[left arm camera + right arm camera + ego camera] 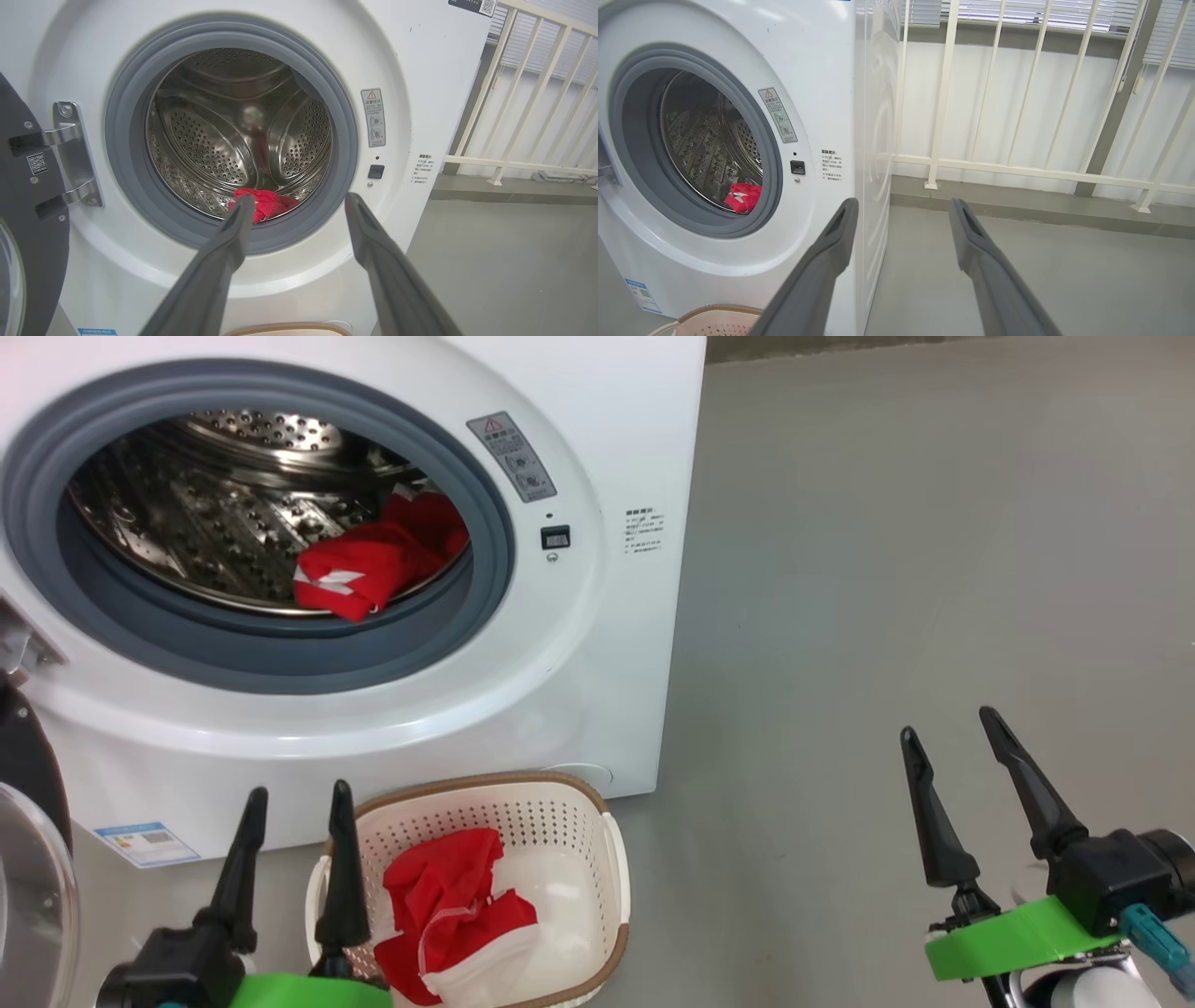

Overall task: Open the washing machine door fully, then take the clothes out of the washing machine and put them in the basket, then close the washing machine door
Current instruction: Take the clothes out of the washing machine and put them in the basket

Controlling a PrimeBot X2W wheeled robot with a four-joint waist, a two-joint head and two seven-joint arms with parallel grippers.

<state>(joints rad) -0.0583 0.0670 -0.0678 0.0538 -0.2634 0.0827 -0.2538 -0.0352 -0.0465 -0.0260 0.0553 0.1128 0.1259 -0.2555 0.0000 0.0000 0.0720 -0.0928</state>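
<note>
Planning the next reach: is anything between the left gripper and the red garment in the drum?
Nothing visible. The door is swung aside at the left, the drum mouth is open, and the left gripper, jaws open, points at the red garment near the drum's front edge.

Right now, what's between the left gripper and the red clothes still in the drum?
Just the lower lip of the grey seal. The left wrist view shows the open left gripper facing the clothes through the doorway, door swung aside.

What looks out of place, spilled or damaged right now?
Nothing stands out. One red garment lies in the basket, a second garment sits low in the drum, the door is open, nothing spilled.
</note>
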